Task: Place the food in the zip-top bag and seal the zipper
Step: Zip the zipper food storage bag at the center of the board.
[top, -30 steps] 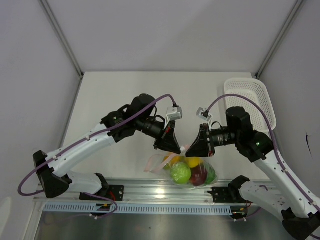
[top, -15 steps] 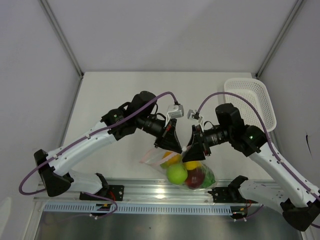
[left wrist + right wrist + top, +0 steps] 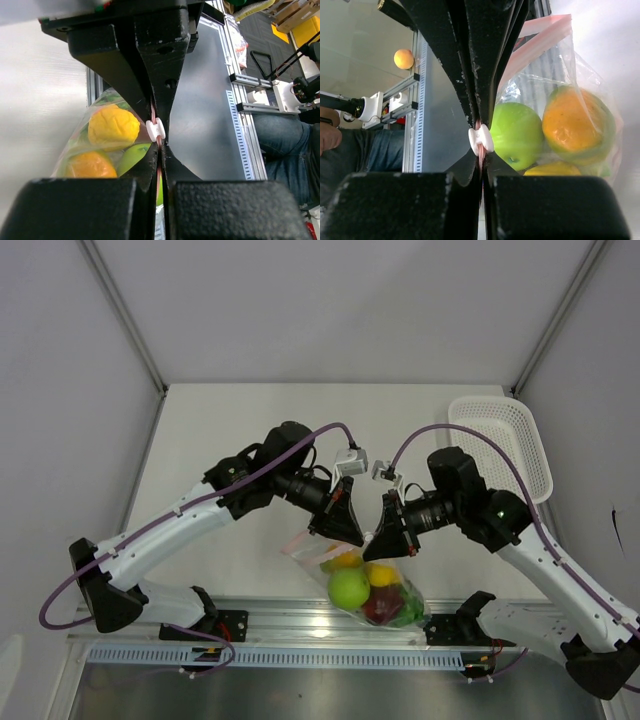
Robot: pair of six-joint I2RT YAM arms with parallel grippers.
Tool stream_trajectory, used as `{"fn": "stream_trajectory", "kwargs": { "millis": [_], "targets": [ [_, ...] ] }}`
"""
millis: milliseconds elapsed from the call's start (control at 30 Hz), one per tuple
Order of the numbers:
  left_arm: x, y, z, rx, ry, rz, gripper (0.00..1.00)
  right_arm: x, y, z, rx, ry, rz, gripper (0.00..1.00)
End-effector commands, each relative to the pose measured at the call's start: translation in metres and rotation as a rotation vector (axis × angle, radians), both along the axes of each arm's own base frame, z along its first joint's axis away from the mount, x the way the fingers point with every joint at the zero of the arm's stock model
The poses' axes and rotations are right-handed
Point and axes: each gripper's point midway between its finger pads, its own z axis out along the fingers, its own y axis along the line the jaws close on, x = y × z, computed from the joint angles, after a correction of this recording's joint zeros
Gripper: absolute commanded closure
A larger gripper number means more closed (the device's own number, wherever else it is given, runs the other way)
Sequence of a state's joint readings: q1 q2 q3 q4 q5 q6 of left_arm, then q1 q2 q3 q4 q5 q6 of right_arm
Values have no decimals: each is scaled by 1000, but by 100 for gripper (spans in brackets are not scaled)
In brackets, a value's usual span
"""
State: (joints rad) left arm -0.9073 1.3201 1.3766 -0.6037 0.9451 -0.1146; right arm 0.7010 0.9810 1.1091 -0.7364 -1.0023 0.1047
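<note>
Over the last second the right gripper (image 3: 378, 543) closes in leftward and now sits nose to nose with the left gripper (image 3: 345, 532), both pinched on the zipper (image 3: 305, 543). The right elbow swings inward. The zip-top bag (image 3: 392, 608) sags toward the near edge, the green apple (image 3: 348, 587) drifts left, and the zipper's left end rides higher.

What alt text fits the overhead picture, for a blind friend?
Two robot arms meet near the front edge of the table, the left gripper and right gripper both pinching the pink zipper of a clear bag holding a green apple, red apple and yellow fruit. A white mesh basket sits far right.
</note>
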Motion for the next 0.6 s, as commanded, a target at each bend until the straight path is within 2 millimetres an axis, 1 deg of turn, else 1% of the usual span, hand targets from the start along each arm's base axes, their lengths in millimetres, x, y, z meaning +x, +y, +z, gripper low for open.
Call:
{"fn": "stream_trajectory", "kwargs": {
  "millis": [0, 33, 100, 133, 167, 233, 267, 333, 467, 500, 567],
  "targets": [
    [1, -5, 26, -92, -48, -21, 99, 0, -1, 13, 42, -40, -11, 100],
    [1, -5, 27, -97, -52, -19, 99, 1, -1, 12, 38, -38, -17, 100],
    [3, -6, 26, -92, -48, -13, 99, 0, -2, 14, 53, -53, -24, 100],
    [2, -6, 27, -95, -48, -12, 96, -1, -2, 13, 52, -52, -24, 100],
    [4, -7, 27, -93, -47, -3, 84, -2, -4, 16, 64, -62, -29, 100],
    [5, -7, 29, -102, -53, 5, 71, -2, -3, 19, 84, -70, -34, 100],
    [5, -7, 30, -105, -51, 5, 59, -3, -4, 20, 84, -72, -36, 100],
    [4, -7, 33, -120, -55, 1, 51, -3, -4, 19, 79, -71, -39, 100],
    [3, -11, 41, -148, -46, -12, 47, -3, -3, 17, 72, -63, -31, 100],
    [3, -12, 43, -152, -44, -17, 47, -4, -3, 17, 74, -65, -30, 100],
    [5, -16, 39, -136, -23, -14, 50, -3, -2, 18, 75, -65, -32, 100]
  ]
}}
